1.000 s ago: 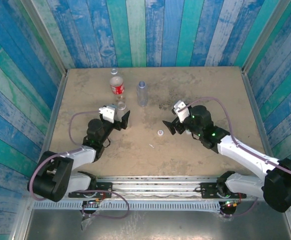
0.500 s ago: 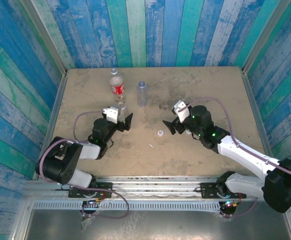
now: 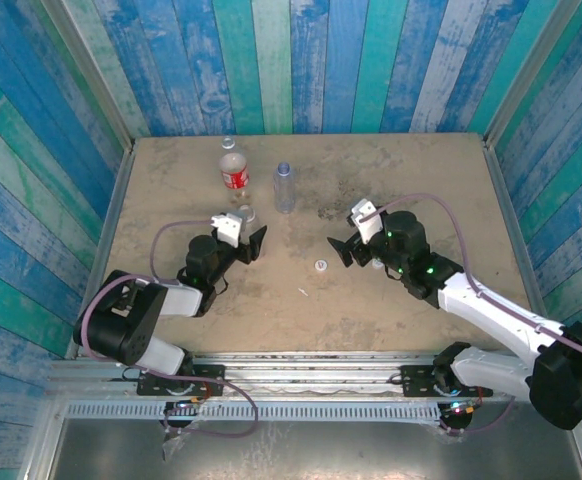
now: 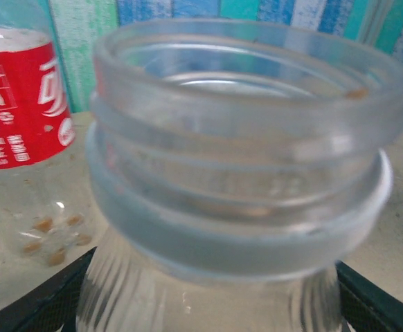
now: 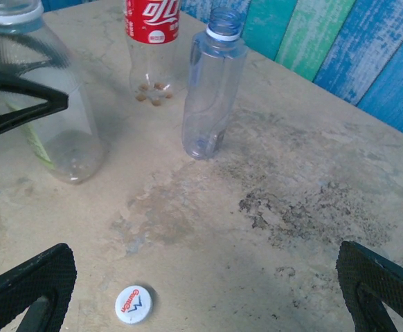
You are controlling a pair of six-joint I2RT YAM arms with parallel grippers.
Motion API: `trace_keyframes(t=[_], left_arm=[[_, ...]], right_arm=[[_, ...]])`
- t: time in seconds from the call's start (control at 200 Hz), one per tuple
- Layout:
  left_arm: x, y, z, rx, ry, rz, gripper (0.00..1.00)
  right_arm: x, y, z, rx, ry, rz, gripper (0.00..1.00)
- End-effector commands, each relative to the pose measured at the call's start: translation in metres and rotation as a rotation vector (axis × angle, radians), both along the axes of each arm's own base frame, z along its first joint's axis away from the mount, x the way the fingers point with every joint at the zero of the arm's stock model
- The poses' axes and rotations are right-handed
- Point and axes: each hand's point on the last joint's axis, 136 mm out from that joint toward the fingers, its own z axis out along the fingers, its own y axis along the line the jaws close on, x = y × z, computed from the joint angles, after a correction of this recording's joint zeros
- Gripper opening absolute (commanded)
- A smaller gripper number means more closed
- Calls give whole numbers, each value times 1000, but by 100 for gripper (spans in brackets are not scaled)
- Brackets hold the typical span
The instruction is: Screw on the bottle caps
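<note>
1. The white bottle cap (image 5: pixel 133 304) lies flat on the table (image 3: pixel 421 180), printed side up, near the middle. It is just to the left of the right gripper (image 3: pixel 341 252) and a little toward the near edge. The right arm is clearly the nearer one.
2. The right gripper has its jaws spread wide, with nothing between them. Its arm reaches low and slanting from the near right corner.
3. The green-yellow-labelled bottle (image 4: pixel 243 173) stands upright in the left half of the table, its neck open to the top. The red-labelled bottle (image 5: pixel 151 41) stands behind it, toward the far edge. The bluish bottle (image 5: pixel 212 90) stands apart, to the right.
4. The left gripper (image 3: pixel 245 236) has one finger at each side of the green-yellow-labelled bottle, below the neck. I cannot tell if the jaws press it or only surround it. Its arm is folded low.
5. I think the right jaws must come down on the flat cap from above, then carry it over the upright neck.
</note>
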Motion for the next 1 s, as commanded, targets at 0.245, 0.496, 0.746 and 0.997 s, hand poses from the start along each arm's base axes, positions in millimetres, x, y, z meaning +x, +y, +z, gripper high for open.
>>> trace_keyframes(t=[0.245,0.496,0.746,0.997], left_arm=[[-11,-65,27,44,-51,-344,62],[-47,-115,35,43,-51,-569,62],[-102,-158,45,43,-69,-752,63],[-127,-207,45,-29,-77,-878,62]], right_arm=[[12,-60,5,51,61,-399,100],[-2,-85,4,79,92,-498,100],[-13,-126,3,185,84,-626,100],[-24,-155,-25,206,209,-698,100]])
